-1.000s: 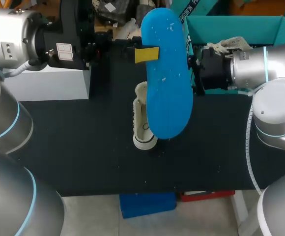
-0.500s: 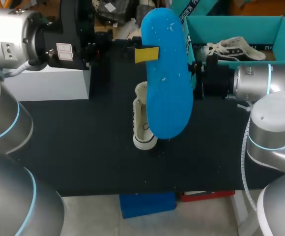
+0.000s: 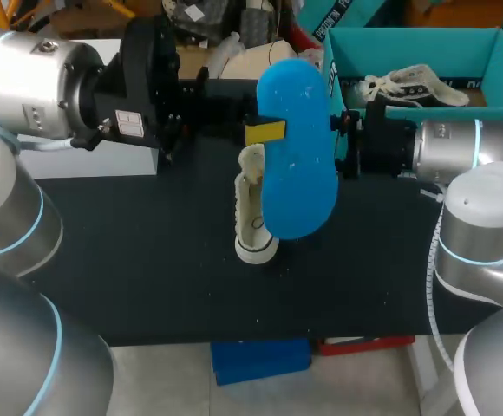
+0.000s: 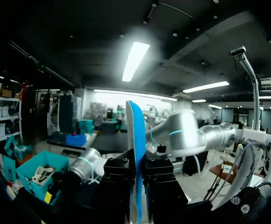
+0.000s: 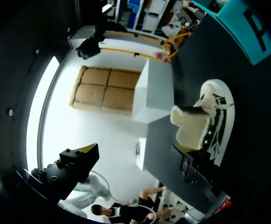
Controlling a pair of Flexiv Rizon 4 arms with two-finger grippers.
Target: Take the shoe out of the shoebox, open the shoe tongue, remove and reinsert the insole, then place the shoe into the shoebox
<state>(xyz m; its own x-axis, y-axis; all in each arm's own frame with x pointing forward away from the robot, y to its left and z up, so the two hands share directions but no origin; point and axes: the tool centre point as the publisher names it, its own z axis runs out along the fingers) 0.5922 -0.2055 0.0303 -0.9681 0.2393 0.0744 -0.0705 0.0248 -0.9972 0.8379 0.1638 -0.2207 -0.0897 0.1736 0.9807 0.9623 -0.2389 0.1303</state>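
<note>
Now our left claw [image 4: 138, 173] pinches the blue insole [image 3: 297, 165] edge-on, raised over the shoe [image 3: 251, 217] resting on the surface [image 3: 147, 260]. Our right claw [image 3: 349, 143] hangs spread and empty near the shoebox [image 3: 408, 39]. Pressing down could topple the unheld shoe or buckle the insole.

No text is legible: print on the shoebox [image 3: 412, 43] flap and the left arm [image 3: 35, 87] label [image 3: 130, 124] cannot be read.
</note>
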